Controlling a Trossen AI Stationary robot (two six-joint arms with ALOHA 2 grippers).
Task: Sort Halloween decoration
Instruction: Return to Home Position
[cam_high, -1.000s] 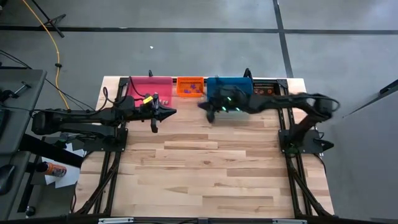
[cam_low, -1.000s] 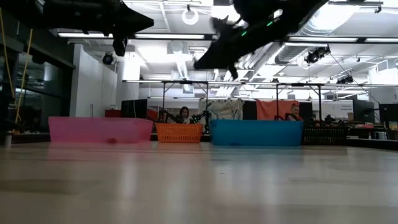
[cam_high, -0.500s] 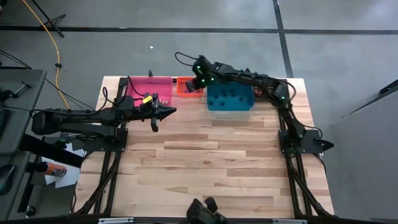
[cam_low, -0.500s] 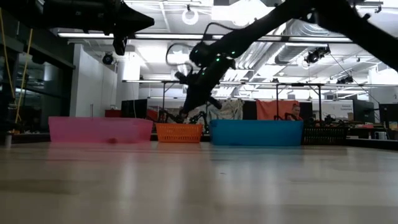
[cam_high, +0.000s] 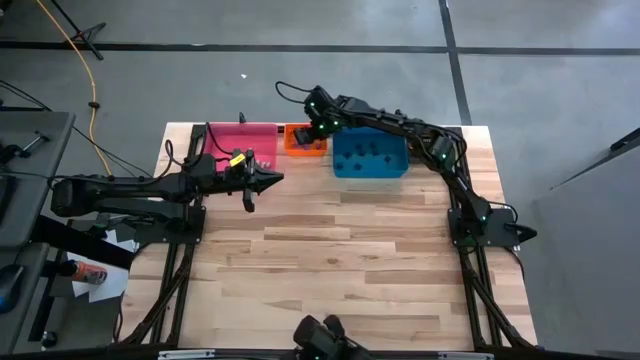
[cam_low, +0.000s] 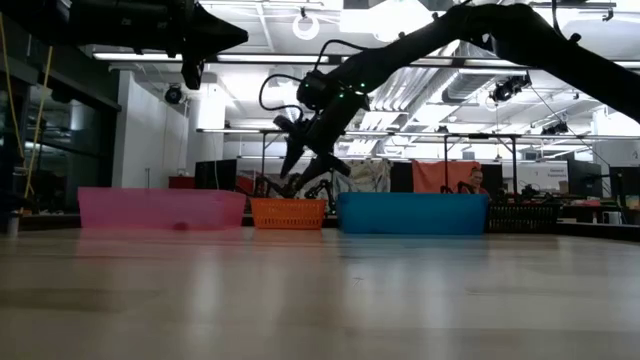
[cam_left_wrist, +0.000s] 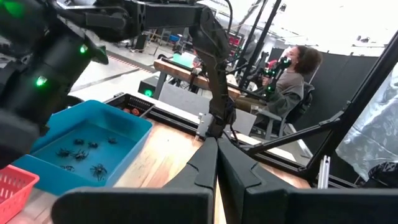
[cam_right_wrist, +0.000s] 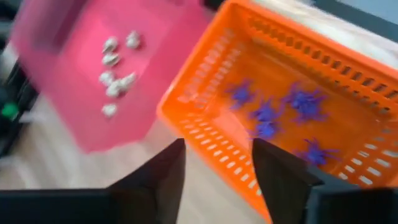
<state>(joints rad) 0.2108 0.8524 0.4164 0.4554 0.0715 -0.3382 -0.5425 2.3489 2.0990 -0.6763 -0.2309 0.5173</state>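
On the pale wooden plank counter (cam_high: 340, 270), four bins stand in a row along the far edge. Furthest left is the pink plastic bin (cam_high: 240, 132), with a small cluster of pale whitish trinkets (cam_right_wrist: 115, 70) on its floor. From overhead they are too small to make out, and the left arm covers the bin's near edge.

The left end effector (cam_high: 276, 179) hangs in the air just in front of that bin. Its two dark fingers are pressed together with nothing between them, well apart from any trinket.

Next comes the orange mesh plastic bin (cam_right_wrist: 205, 71), holding several purple spider trinkets (cam_right_wrist: 268, 115). The right end effector (cam_right_wrist: 217, 144) hovers directly above this bin, fingers spread and empty. The purple spiders lie below and just beyond its fingertips, not touching them. In the high view it hides part of the orange bin.

The blue plastic bin (cam_high: 370, 178) follows, with black spider trinkets (cam_left_wrist: 98, 169) scattered inside.

The black bin (cam_left_wrist: 142, 107) at the right end is largely covered by the right arm, and its contents are hard to read.

A dark object (cam_high: 325, 340) at the counter's near edge is cut off, and I cannot tell what it is.
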